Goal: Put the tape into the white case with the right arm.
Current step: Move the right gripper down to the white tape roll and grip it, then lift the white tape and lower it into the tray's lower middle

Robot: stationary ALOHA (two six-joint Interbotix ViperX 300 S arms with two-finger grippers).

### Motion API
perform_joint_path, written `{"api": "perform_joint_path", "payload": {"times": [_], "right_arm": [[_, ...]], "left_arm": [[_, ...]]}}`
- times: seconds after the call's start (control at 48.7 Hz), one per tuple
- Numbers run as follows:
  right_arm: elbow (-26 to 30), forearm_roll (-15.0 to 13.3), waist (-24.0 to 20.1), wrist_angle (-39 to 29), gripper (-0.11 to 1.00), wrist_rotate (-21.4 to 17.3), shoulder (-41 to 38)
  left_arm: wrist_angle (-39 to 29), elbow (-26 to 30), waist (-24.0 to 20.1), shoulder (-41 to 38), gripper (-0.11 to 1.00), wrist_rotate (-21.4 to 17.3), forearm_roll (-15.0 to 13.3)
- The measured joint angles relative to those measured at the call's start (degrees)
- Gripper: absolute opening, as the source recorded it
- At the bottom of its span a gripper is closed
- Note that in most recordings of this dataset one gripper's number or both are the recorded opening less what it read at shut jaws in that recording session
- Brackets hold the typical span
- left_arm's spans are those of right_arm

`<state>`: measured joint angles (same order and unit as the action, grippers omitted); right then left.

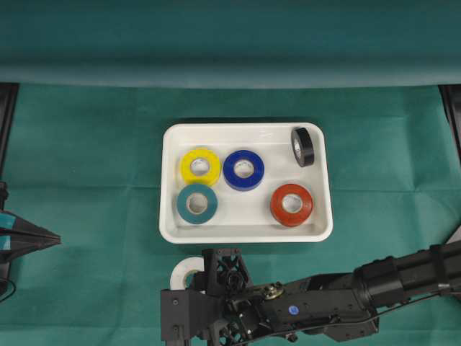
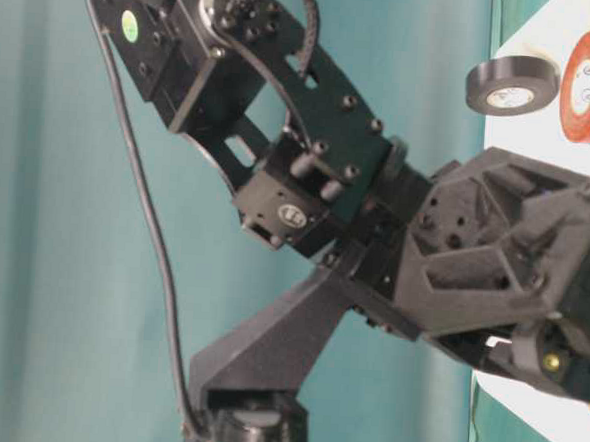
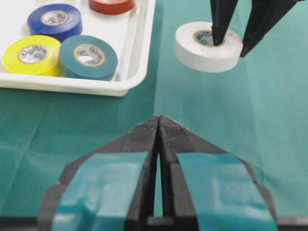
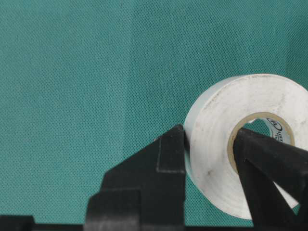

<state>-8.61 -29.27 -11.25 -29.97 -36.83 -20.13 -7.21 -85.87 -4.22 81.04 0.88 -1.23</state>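
We are pinching the white tape roll (image 3: 208, 46) through its core with our right tool (image 3: 234, 42), nearly shut on the roll's wall, to lift it into the glossy white rectangular case (image 1: 171, 229).

Only unreadable small print inside the white tape (image 4: 226, 144) core.

The right gripper (image 3: 233, 41) straddled the wall of the white tape (image 3: 208, 46), one finger in its core, the other outside, so nothing else fitted between the fingers. Just beyond it rose the white case's (image 1: 245, 233) near rim, the only barrier on that side. Inside the case, the teal roll (image 1: 197, 203) and yellow roll (image 1: 199, 166) crowded the nearest end, with the blue roll (image 1: 243, 170), red roll (image 1: 291, 205) and upright black roll (image 1: 302, 146) farther along; bare floor lay between teal and red. Green cloth (image 1: 86, 216) around the gripper lay open.
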Motion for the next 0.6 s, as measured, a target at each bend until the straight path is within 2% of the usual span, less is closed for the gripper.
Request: {"api": "perform_joint_path", "payload": {"times": [0.185, 0.595], "right_arm": [[0.00, -0.09, 0.88, -0.18, 0.03, 0.00, 0.00], [0.00, -2.46, 8.70, -0.79, 0.03, 0.88, 1.85]], "left_arm": [[0.00, -0.09, 0.00, 0.00, 0.00, 0.09, 0.09], [0.00, -0.09, 0.00, 0.00, 0.00, 0.09, 0.00]]}}
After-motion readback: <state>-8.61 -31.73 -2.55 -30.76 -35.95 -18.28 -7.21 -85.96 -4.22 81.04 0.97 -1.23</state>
